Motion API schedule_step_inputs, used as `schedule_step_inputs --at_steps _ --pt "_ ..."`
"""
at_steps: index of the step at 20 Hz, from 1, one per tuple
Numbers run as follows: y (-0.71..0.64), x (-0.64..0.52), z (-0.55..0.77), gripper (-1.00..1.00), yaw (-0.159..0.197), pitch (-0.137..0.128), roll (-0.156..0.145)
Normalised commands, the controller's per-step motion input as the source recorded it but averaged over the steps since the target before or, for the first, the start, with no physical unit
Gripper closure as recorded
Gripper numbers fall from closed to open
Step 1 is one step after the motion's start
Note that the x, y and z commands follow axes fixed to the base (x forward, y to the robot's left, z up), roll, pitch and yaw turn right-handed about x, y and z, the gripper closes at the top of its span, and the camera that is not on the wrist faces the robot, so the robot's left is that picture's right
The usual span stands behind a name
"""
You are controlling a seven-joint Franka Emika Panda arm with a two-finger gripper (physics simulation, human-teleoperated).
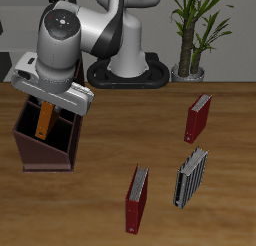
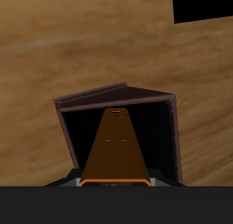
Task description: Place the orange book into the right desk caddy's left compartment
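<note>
Orange book [image 2: 114, 146], pinched at its near end in my gripper [image 2: 114, 181], hangs long axis down inside the right desk caddy [image 1: 45, 140], apparently its left compartment.

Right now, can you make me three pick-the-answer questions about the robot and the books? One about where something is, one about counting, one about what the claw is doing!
1. Where is the orange book?
A. Flat on the table
B. Reaching down into the right desk caddy
C. Beside the plant

2. How many dark red books stand on the table?
A. One
B. Two
C. Four

3. What is the gripper doing?
A. Holding the orange book
B. Open over the black-and-grey book
C. Resting on the table

Answers:
1 B, its lower end is inside the caddy's walls.
2 B, one dark red book stands farther back, another dark red book near the front edge.
3 A, the book hangs from it.
</note>
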Motion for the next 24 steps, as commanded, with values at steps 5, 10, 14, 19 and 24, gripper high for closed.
schedule_step_inputs --at_steps 5,10,14,19,24 --pt "-0.01 0.05 -0.19 1.0 0.004 0.032 -0.019" --pt "-0.04 0.05 -0.11 1.0 -0.005 0.015 -0.012" --pt "-0.04 0.05 -0.15 1.0 0.012 0.039 0.011" --pt "-0.09 0.02 -0.08 -1.0 -0.003 0.026 -0.037" --pt "-0.06 -0.01 -0.05 -1.0 -0.017 0.023 -0.034"
